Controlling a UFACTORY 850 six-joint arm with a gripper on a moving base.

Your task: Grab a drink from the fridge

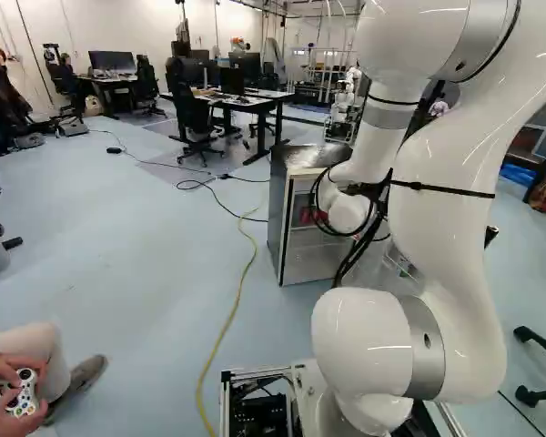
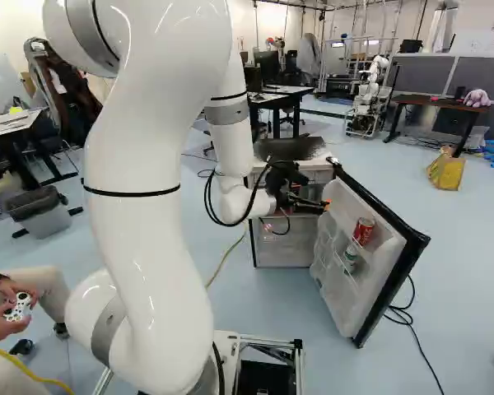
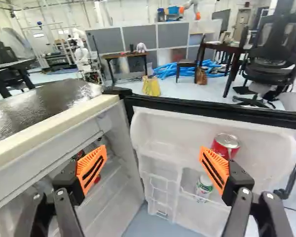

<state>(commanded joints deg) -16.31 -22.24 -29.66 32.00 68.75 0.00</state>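
- Left base view: the fridge (image 1: pixel 277 214) stands ahead of the arm (image 1: pixel 450 182); its front faces the arm and something red (image 1: pixel 308 216) shows inside; the arm covers most of the door side, so this view gives little on progress; the finger state cannot be told here.
- Right base view, progress: the door (image 2: pixel 336 300) stands swung wide, so the opening step is judged done; a red can (image 2: pixel 363 231) sits in the upper door shelf and a green-and-white can (image 2: pixel 351 257) in the lower one; the gripper (image 2: pixel 323 206) is level with the upper part of the fridge, near the door and apart from both cans; grasping and lifting out remain.
- Right base view, difference: it shows the whole inner face of the door and both cans, which the left base view does not.
- Wrist view, progress: the fingers are spread wide with nothing between the orange pads (image 3: pixel 215 170); no drink is held; the red can stands beyond one pad and partly behind it, off the gripper's centre line; the next move likely calls for shifting toward the door shelf, then lowering.
- Wrist view, difference: only this view shows the gap between the fingers clearly; it also looks down into the fridge; which drink is intended cannot be told.
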